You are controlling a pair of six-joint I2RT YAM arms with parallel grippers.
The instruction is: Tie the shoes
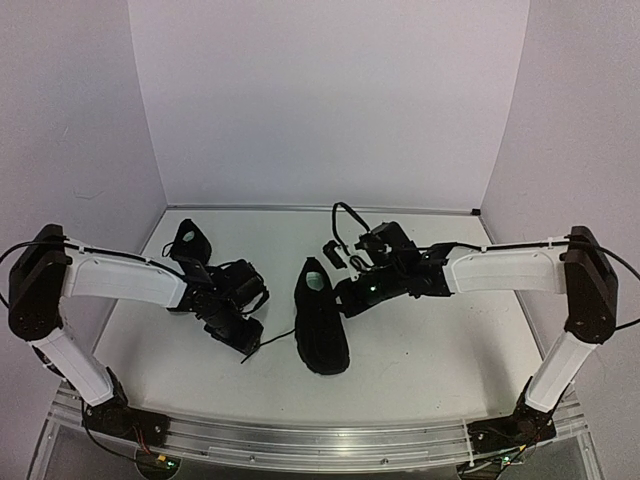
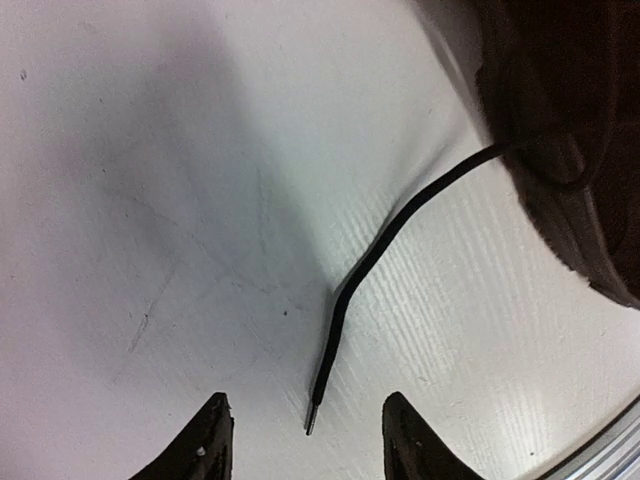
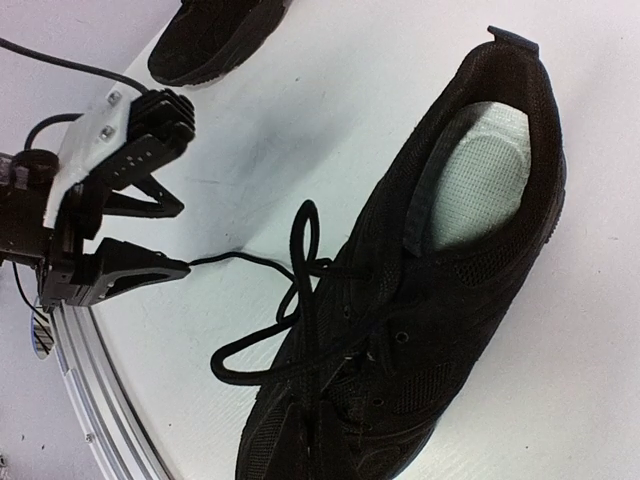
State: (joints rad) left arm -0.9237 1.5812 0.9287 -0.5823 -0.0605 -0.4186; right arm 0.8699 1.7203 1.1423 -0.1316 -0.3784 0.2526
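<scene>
Left gripper sits closest in its own wrist view, its two black fingertips poking up from the bottom edge with a clear gap between them: the fingers are parted and grip nothing. One metal-tipped lace end lies flat on the white table inside that gap, touching neither finger. From there the thin black lace curves to the upper right of the frame and joins the near shoe. In the right wrist view this shoe fills the centre and right, lying with its opening and pale insole toward the upper right; its laces are loose, one slack loop resting on the table at lower centre. The second shoe stands well apart, at the upper left of the overhead view beyond the left arm. The right gripper hangs at the near shoe's laced middle, fingers closed; I cannot tell whether it pinches anything
</scene>
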